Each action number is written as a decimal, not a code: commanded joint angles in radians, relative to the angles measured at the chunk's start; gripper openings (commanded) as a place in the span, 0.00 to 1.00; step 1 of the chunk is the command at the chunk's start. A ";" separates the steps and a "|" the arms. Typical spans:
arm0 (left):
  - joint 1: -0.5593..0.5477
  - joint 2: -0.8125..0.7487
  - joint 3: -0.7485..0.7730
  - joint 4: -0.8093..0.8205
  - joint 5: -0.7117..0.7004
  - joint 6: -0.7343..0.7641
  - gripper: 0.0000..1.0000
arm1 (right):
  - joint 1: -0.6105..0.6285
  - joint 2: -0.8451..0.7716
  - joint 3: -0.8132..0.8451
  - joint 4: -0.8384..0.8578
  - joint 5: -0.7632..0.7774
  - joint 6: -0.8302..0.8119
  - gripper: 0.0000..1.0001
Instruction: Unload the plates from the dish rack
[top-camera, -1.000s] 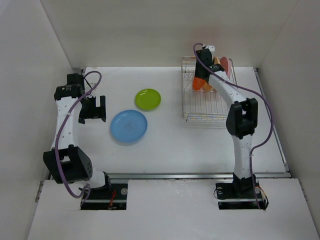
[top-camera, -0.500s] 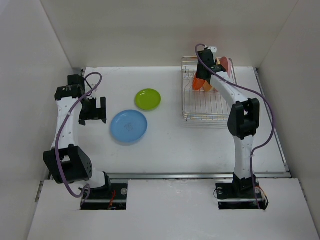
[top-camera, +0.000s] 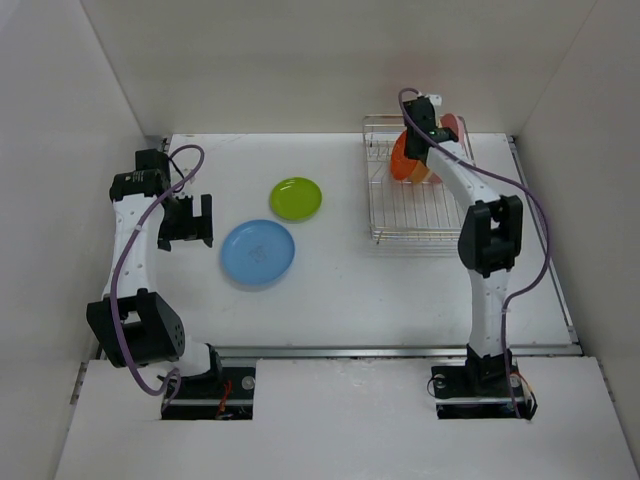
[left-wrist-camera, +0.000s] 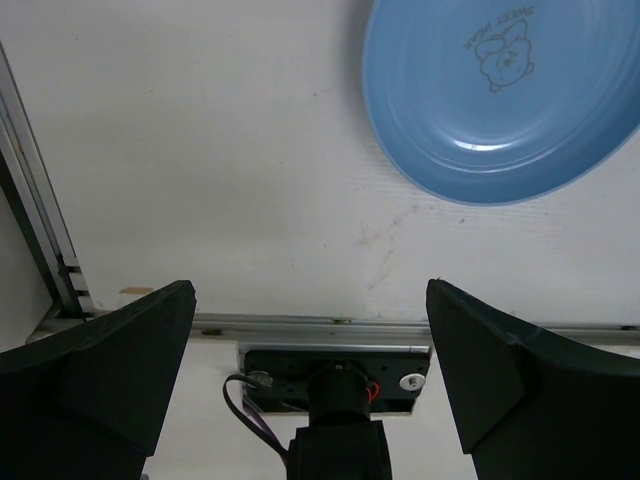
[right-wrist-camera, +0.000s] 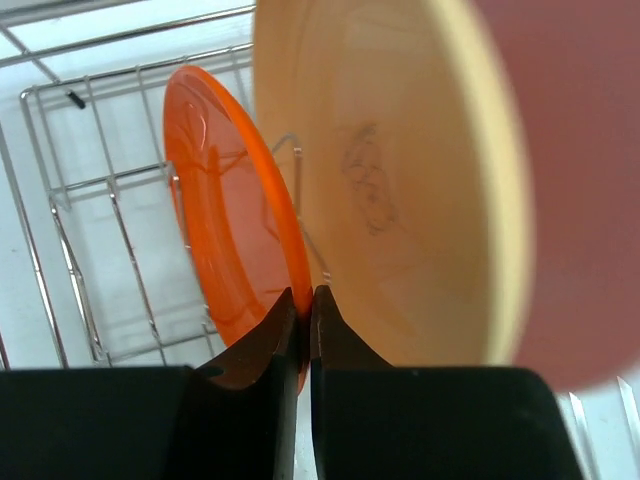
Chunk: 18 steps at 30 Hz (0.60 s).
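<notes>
The silver wire dish rack (top-camera: 412, 212) stands at the back right of the table. Three plates stand on edge in its far end. My right gripper (right-wrist-camera: 303, 305) is shut on the rim of the orange-red plate (right-wrist-camera: 228, 240), also seen from above as the orange-red plate (top-camera: 403, 158). Right of it stand the tan-orange plate (right-wrist-camera: 390, 190) and the pink plate (right-wrist-camera: 580, 190). A blue plate (top-camera: 257, 252) and a lime green plate (top-camera: 296, 198) lie flat on the table. My left gripper (top-camera: 186, 220) hangs open left of the blue plate (left-wrist-camera: 500, 100), holding nothing.
White walls close in the table at the back and both sides. A metal rail (top-camera: 400, 351) runs along the near edge by the arm bases. The rack's near half (top-camera: 410, 222) holds no plates.
My right gripper has closed on the orange-red plate's rim and the plate still stands in the rack. The left arm has not moved.
</notes>
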 joint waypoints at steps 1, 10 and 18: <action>0.003 -0.024 0.001 -0.028 0.006 0.014 1.00 | 0.012 -0.212 0.028 0.037 0.045 -0.029 0.00; -0.019 -0.024 0.130 -0.073 0.190 0.091 1.00 | 0.099 -0.502 -0.125 0.069 -0.087 -0.061 0.00; -0.156 0.085 0.332 -0.088 0.440 0.146 0.99 | 0.230 -0.550 -0.466 0.302 -0.726 -0.041 0.00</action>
